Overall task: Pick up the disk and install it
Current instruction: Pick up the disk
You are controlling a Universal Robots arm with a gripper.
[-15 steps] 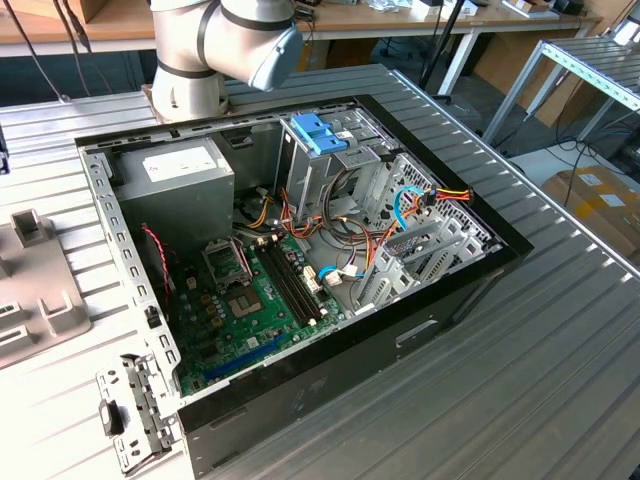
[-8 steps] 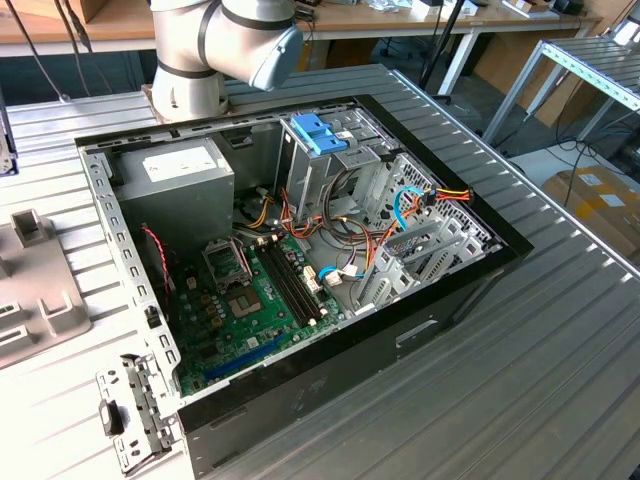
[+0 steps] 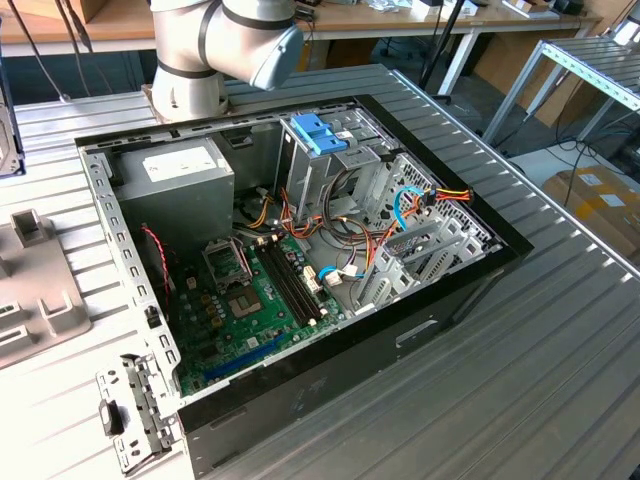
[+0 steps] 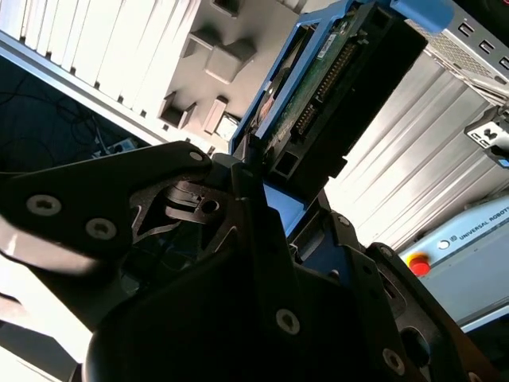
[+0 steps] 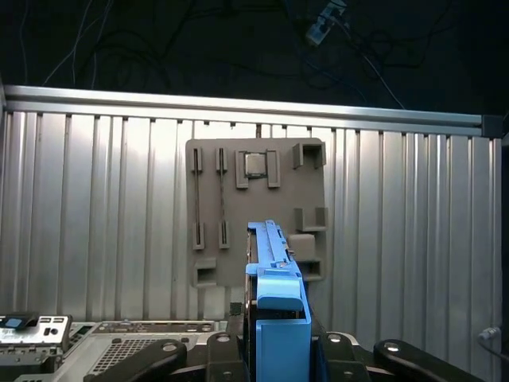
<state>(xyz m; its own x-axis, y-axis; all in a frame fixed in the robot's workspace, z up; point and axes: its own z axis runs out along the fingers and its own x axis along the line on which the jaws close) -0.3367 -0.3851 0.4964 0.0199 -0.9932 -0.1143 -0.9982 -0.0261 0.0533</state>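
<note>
The disk point(image 4: 342, 87) has a dark grey body in a light-blue carrier frame, with its connector edge showing. My gripper point(image 4: 262, 171) is shut on it, black fingers point(image 4: 238, 199) pressing its sides. In the first wrist view the disk point(image 5: 274, 302) is seen edge-on, bright blue tab toward the camera, held in the gripper point(image 5: 274, 350) in the air above a grey fixture plate point(image 5: 254, 211). The open computer case point(image 3: 480, 270) lies on the table in the exterior view, with a tall metal drive cage point(image 3: 300, 170) at its back.
A blue latch piece point(image 3: 320, 130) tops the cage. Motherboard point(image 3: 250, 300), power supply point(image 3: 185, 175) and loose cables point(image 3: 400, 210) crowd the case. The arm's base point(image 3: 200, 60) stands behind it. Grey fixture parts point(image 3: 30, 290) lie at the exterior view's left on the ribbed metal table point(image 3: 560, 380).
</note>
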